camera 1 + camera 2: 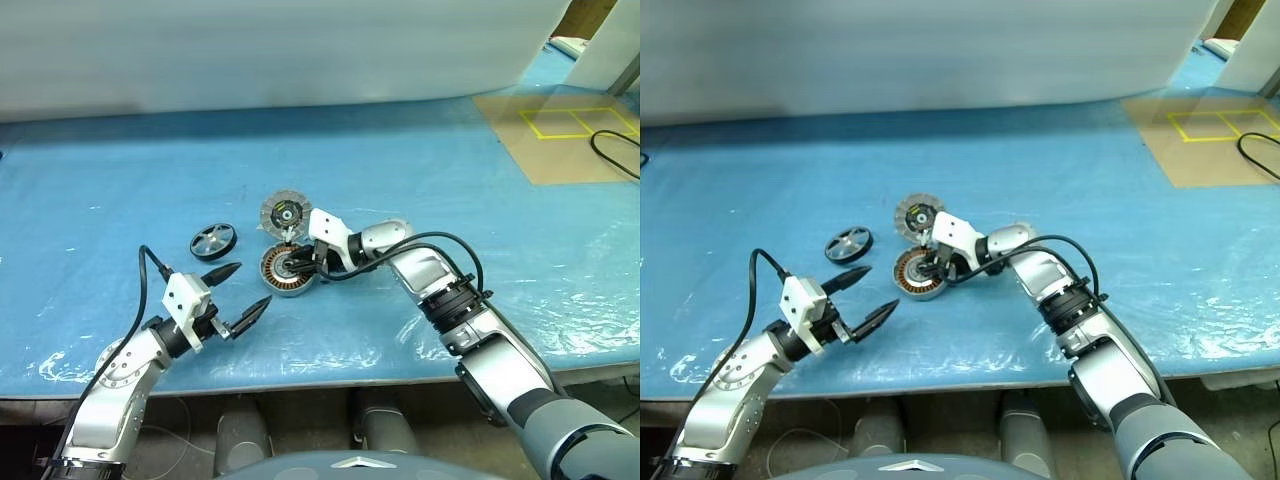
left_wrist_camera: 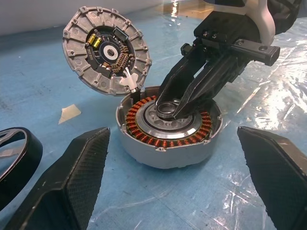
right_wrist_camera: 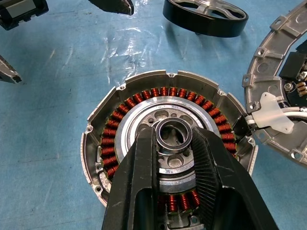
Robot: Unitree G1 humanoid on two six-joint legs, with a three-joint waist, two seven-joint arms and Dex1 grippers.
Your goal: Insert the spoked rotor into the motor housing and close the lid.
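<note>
The motor housing [image 1: 285, 270] lies open on the blue sheet, its copper windings ringing a metal hub [image 3: 173, 135]. Its ribbed lid [image 1: 285, 212] stands tilted up at the far edge, still joined to it. My right gripper [image 1: 297, 266] reaches in from the right and is shut on the hub's raised ring, one finger [image 3: 139, 172] on each side. The spoked rotor [image 1: 213, 241] lies flat to the left of the housing, apart from both grippers. My left gripper [image 1: 253, 284] hovers open just in front and left of the housing, holding nothing.
A brown board [image 1: 560, 135] marked with yellow tape and a black cable [image 1: 612, 155] lie at the back right. A white panel [image 1: 280, 50] closes off the back. A small tape scrap [image 2: 69, 112] lies beside the housing. The table's front edge [image 1: 330, 370] runs close below the grippers.
</note>
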